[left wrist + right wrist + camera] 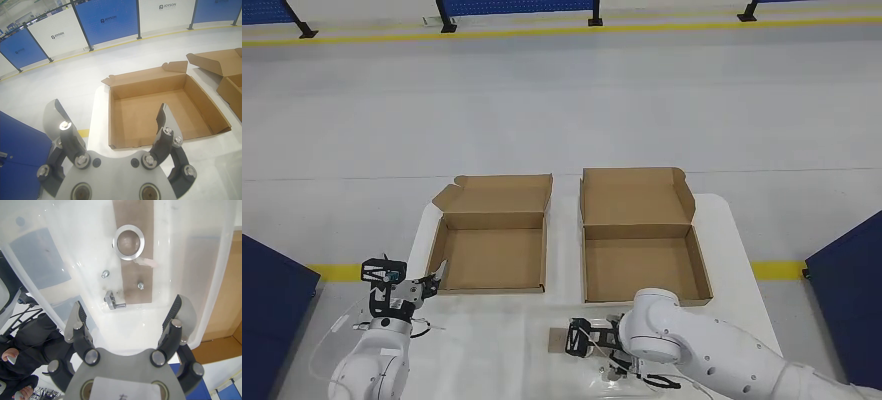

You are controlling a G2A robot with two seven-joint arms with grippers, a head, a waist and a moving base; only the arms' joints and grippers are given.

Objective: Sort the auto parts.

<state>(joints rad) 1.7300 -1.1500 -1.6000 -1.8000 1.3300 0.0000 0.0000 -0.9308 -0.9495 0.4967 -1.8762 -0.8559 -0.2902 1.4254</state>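
We see two shallow brown cardboard boxes standing open at mid-frame in the top view, lids folded back toward the upper edge. The left box (492,258) sits left of centre and the right box (644,268) right of centre, near each other but apart. In the right wrist view we find a translucent white bin (211,275) holding four metal parts. A wide ring (128,257) lies flat. One bolt (105,273) and a second bolt (140,285) lie apart. A drilled block with a pin (111,299) lies near the bin's end wall.
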